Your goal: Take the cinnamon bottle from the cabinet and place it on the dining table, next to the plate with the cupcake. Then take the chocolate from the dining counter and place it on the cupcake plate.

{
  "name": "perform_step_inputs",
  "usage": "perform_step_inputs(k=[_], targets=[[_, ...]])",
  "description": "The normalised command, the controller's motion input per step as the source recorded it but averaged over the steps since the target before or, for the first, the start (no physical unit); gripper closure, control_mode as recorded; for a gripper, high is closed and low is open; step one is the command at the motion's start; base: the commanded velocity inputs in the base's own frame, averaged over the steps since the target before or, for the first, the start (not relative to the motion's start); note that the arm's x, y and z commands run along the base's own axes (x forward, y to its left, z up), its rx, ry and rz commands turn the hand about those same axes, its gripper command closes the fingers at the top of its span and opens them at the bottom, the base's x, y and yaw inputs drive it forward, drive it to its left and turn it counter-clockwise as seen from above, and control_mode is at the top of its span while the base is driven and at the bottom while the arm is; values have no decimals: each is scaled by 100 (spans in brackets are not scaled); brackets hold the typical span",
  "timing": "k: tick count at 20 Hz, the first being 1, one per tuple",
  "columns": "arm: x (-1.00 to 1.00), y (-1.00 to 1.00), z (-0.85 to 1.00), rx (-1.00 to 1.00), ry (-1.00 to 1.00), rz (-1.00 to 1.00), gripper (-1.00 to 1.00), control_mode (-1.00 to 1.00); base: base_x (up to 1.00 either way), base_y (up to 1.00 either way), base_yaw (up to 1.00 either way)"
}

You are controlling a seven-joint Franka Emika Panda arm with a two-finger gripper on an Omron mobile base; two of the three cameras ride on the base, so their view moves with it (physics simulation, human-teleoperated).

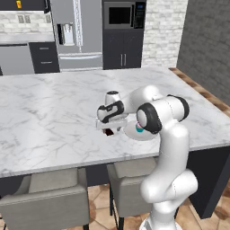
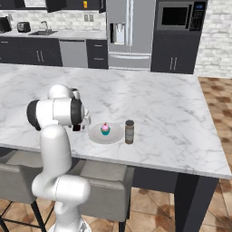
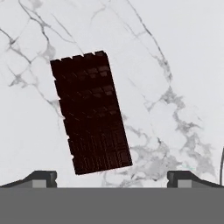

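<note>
**Bottle delivered, chocolate next**

The cinnamon bottle (image 2: 129,132) is already standing upright on the marble counter (image 2: 163,104), just beside the plate (image 2: 96,134) that is carrying the cupcake (image 2: 105,129). By my reading that leaves the 1st half of the job finished, with only the chocolate step left.

The arm is now bending low over the near edge of the counter, and the claw (image 1: 109,127) is hovering right above the chocolate (image 3: 90,112). In the hand view the dark bar is lying flat on the marble, slightly tilted across the picture, with the 2 finger tips (image 3: 42,178) showing well apart at the bottom, 1 off each side of the bar's near end. The claw is standing wide open and is gripping nothing; whether the tips are touching the marble I cannot tell.

In the left base view the chocolate is peeking out as a dark patch under the claw, just beside the plate's rim and not yet on it. What is remaining, as I judge it, is closing on the bar, lifting it and setting it down on the plate beside the cupcake.
</note>
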Motion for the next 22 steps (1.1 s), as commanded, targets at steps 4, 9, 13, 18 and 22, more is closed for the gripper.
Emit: perform_step_inputs(k=[4, 9, 13, 18, 22], targets=[[0, 10, -22, 0, 0, -5, -100, -100, 0, 0, 0], [23, 6, -15, 0, 0, -5, -100, -100, 0, 0, 0], [41, 1, -15, 0, 0, -5, -100, -100, 0, 0, 0], [8, 14, -42, 0, 0, -2, -100, -100, 0, 0, 0], [-1, 20, -57, 0, 0, 0, 100, -100, 0, 0, 0]])
